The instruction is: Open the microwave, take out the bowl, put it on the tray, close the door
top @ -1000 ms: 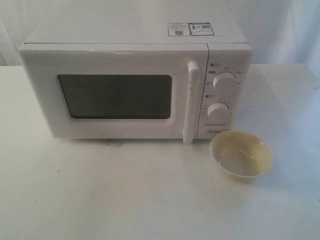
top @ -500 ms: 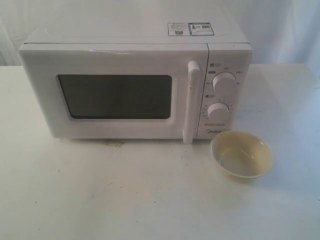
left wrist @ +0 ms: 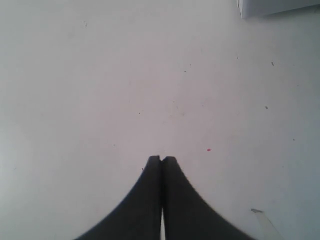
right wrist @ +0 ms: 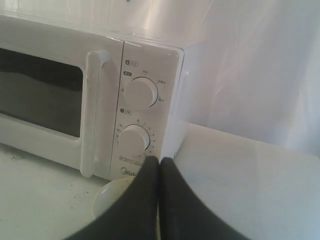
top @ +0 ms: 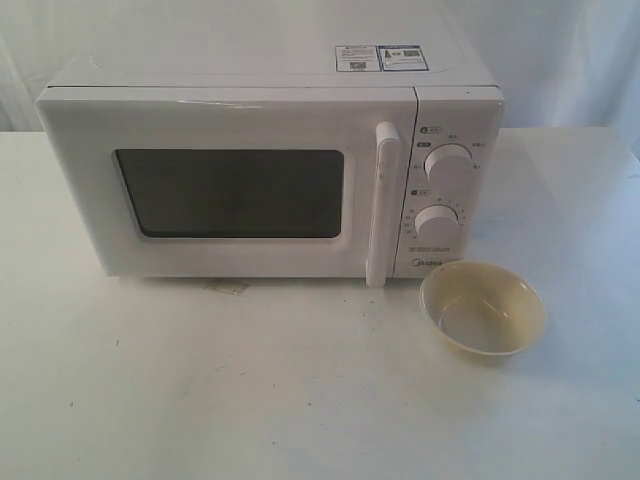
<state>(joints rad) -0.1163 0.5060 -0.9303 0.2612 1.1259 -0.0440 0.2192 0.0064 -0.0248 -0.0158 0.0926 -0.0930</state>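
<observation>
The white microwave stands at the back of the table with its door shut and the vertical bar handle on the door's right edge. The cream bowl sits on the table just in front of the control panel's right corner. No tray shows in any view. Neither gripper appears in the exterior view. My left gripper is shut and empty over bare table. My right gripper is shut and empty, held in front of the bowl and facing the microwave's dials.
The white table stretches in front of and beside the microwave. A white curtain hangs behind. A corner of the microwave edges into the left wrist view. A small scrap lies under the door's front edge.
</observation>
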